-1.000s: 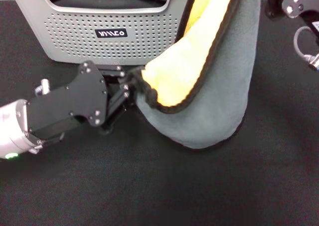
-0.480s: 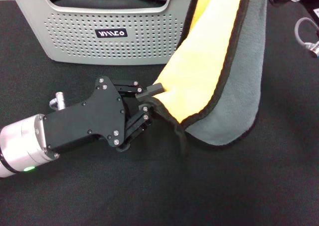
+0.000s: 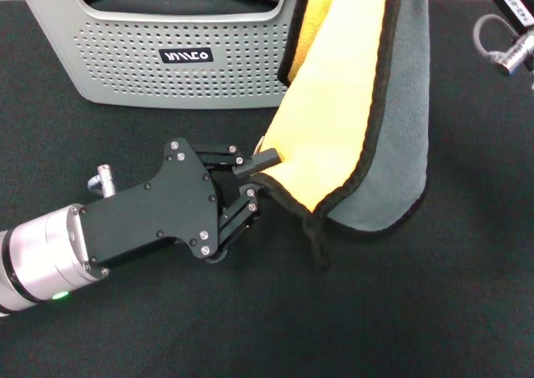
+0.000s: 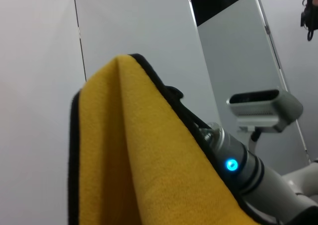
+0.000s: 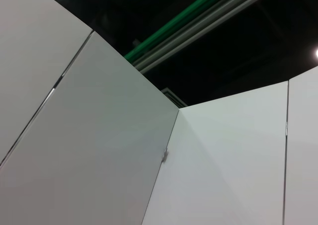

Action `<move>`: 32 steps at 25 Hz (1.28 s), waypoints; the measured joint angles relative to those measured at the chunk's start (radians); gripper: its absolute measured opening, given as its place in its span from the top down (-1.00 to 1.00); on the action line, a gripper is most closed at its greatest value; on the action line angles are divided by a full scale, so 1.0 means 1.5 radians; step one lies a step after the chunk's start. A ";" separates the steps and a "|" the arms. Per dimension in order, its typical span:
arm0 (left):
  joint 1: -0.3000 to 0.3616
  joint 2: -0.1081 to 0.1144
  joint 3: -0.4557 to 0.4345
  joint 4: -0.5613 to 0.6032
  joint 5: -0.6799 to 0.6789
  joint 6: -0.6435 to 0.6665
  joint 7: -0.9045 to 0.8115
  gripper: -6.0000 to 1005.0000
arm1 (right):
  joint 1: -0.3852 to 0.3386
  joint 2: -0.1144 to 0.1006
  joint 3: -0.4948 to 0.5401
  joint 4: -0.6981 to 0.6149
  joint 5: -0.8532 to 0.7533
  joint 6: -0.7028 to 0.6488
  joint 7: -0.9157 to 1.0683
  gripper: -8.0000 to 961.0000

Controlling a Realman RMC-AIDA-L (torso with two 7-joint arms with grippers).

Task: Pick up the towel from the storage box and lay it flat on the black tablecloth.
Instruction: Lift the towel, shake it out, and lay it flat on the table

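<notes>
The towel (image 3: 359,119) hangs beside the storage box (image 3: 125,65), draped from above at the upper right, yellow face toward the camera, grey-green face behind, and its lowest folds hang clear of the black tablecloth (image 3: 417,311). The left tool (image 3: 260,178) grips the towel's lower near corner, its dark fingers closed on the black stitched edge just in front of the box. The right tool (image 3: 501,2) is at the top right edge of the head view, beside the towel's raised end; its fingers are shut.

The towel is doubled on itself, so the main risk is that it lands folded, yellow over grey, rather than flat. The left grip takes only a thin bite of edge; a pull sideways to spread the cloth may strip the corner free. Fluffy fabric dragging across the woven tablecloth could also bunch both. The box stands close behind, and a swinging fold might catch its rim.
</notes>
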 joint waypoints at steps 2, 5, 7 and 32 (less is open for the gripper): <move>0.000 -0.001 0.000 -0.011 0.000 -0.001 0.024 0.69 | 0.001 0.000 -0.002 -0.005 0.002 0.007 0.000 0.94; -0.002 -0.002 0.000 -0.029 -0.007 -0.001 0.068 0.68 | 0.001 0.001 -0.012 -0.044 0.007 0.060 0.000 0.94; -0.003 -0.002 0.000 -0.041 -0.017 -0.002 0.086 0.67 | 0.001 0.001 -0.021 -0.080 0.008 0.115 -0.001 0.94; -0.009 -0.005 0.011 -0.107 -0.066 -0.020 0.178 0.21 | 0.003 0.002 -0.033 -0.202 0.037 0.313 -0.013 0.93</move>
